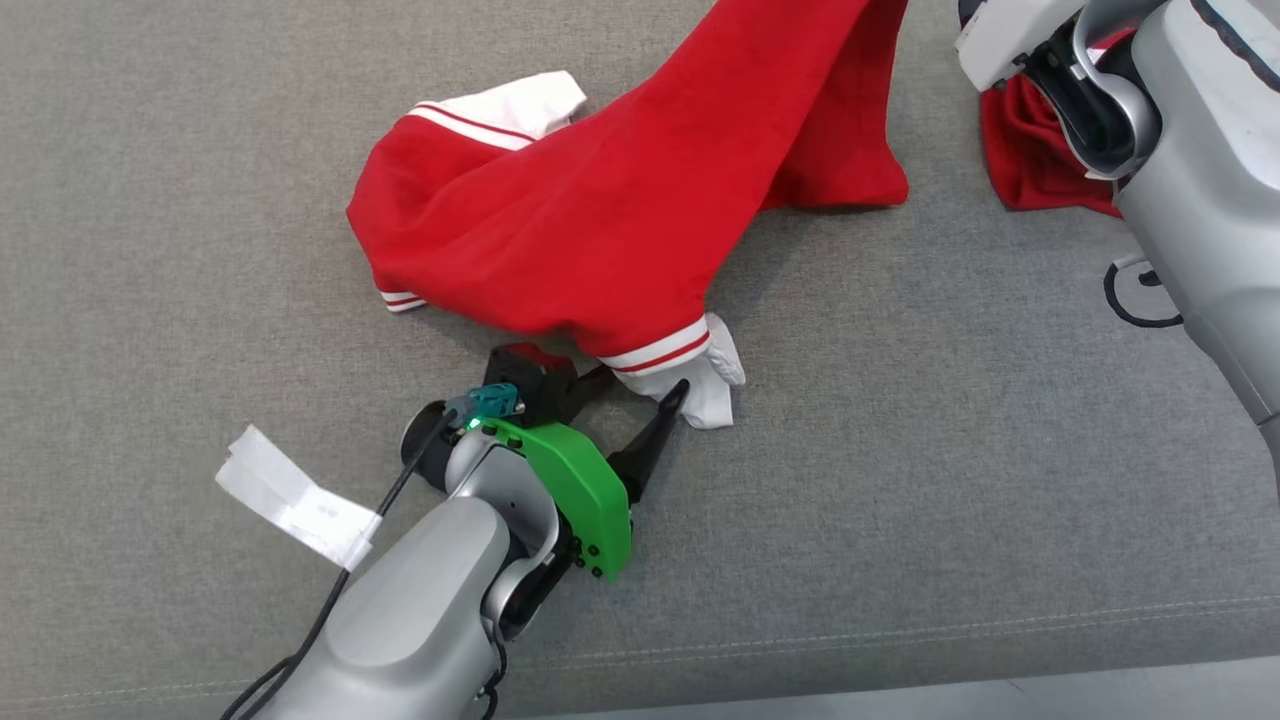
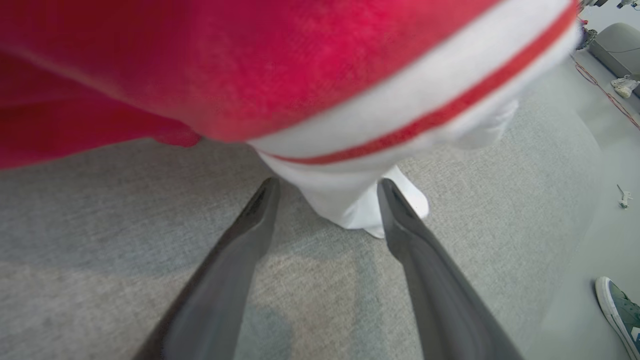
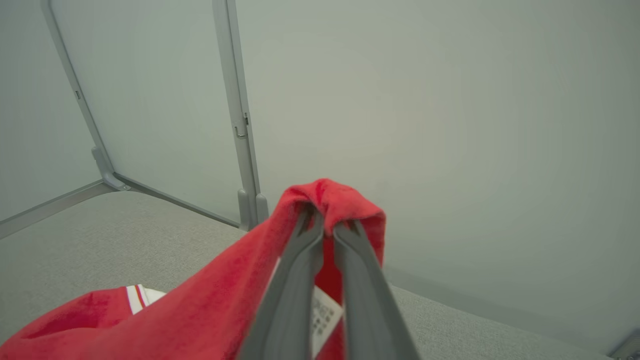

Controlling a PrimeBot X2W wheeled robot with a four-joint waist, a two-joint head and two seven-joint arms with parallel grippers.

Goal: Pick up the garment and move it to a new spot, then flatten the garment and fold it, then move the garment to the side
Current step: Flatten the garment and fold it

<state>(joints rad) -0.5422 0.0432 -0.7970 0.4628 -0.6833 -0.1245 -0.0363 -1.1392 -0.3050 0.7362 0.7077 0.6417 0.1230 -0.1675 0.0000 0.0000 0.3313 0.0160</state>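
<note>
The garment (image 1: 600,200) is red with white cuffs striped in red. It lies crumpled on the grey padded surface (image 1: 900,480), and its upper right part is pulled up off it. My left gripper (image 1: 642,383) is low at the garment's near edge, open, with a white cuff (image 2: 350,200) between its fingers (image 2: 260,210). My right gripper (image 3: 327,225) is raised and shut on a fold of the red garment (image 3: 200,310), with a white label (image 3: 325,315) hanging behind its fingers. The right arm (image 1: 1190,170) enters at the upper right of the head view.
A white paper tag (image 1: 290,500) hangs on the left arm's cable. A black cable loop hangs from the right arm. The surface's front edge (image 1: 900,670) runs along the bottom. A shoe (image 2: 617,310) rests on the floor. Grey frame posts (image 3: 240,125) stand behind.
</note>
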